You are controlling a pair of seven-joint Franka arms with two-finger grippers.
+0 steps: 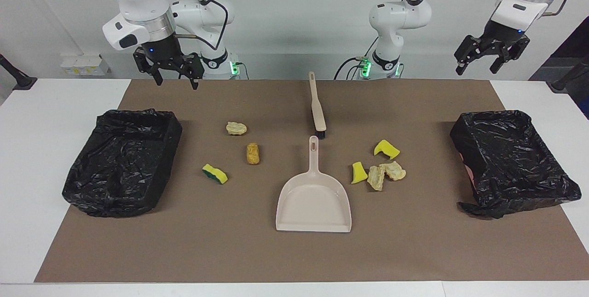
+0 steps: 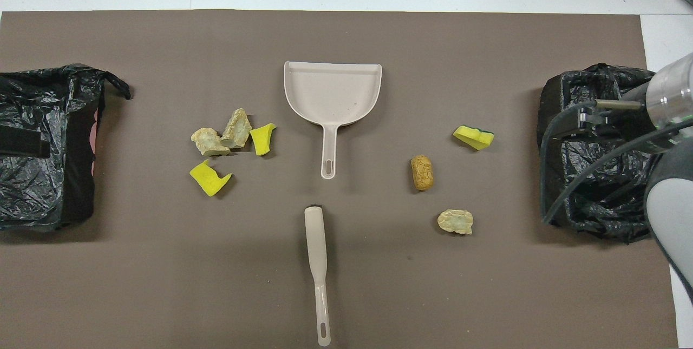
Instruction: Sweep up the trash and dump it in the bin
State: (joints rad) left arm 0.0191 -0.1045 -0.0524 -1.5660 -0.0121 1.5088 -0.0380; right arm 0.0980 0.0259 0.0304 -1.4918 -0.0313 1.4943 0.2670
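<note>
The trash lies on the brown mat in two groups. Toward the right arm's end are a pale tan lump, an orange-brown lump and a green-backed yellow sponge piece. Toward the left arm's end are two yellow sponge pieces and two tan lumps that touch each other. One black-lined bin stands at the right arm's end, another bin at the left arm's end. My right gripper and left gripper hang open and empty high above the table.
A beige dustpan lies mid-mat, its handle toward the robots. In line with it, nearer the robots, lies a beige brush with dark bristles facing the dustpan's handle. White table surrounds the mat.
</note>
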